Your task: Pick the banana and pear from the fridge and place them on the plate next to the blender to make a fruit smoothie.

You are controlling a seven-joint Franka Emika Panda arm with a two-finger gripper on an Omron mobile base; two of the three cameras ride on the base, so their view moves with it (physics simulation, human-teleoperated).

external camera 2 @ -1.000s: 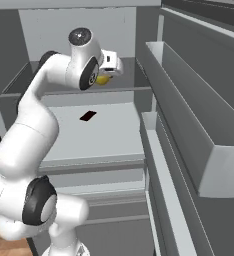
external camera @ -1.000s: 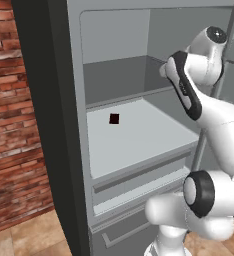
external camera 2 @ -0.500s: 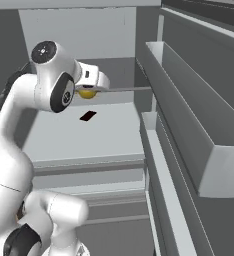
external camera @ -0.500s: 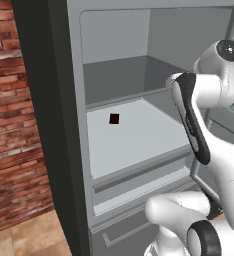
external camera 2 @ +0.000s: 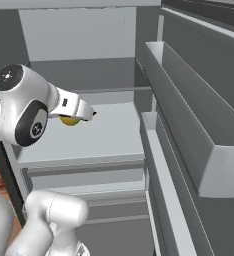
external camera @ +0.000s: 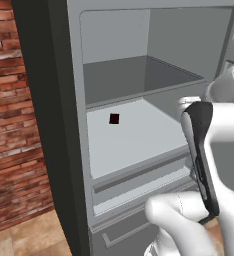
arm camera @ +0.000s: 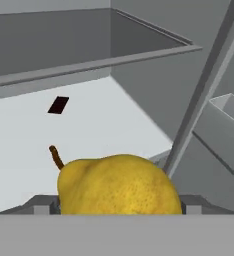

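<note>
The end effector (external camera 2: 86, 116) is clamped on the pear (arm camera: 118, 186) and has drawn back from deep in the fridge (external camera: 64, 125) to its front edge, so extraction looks nearly complete. Beyond it, the middle shelf (external camera: 134, 135) carries just a small dark square (external camera: 114, 118); the door bins (external camera 2: 189, 125) appear empty.

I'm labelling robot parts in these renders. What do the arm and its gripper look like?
The arm is glossy white with rounded, bulbous links and dark grey round caps at the joints. In the left base view one link carries a long dark band down its side. The gripper has a white boxy body with small dark marks. No cables show.
</note>
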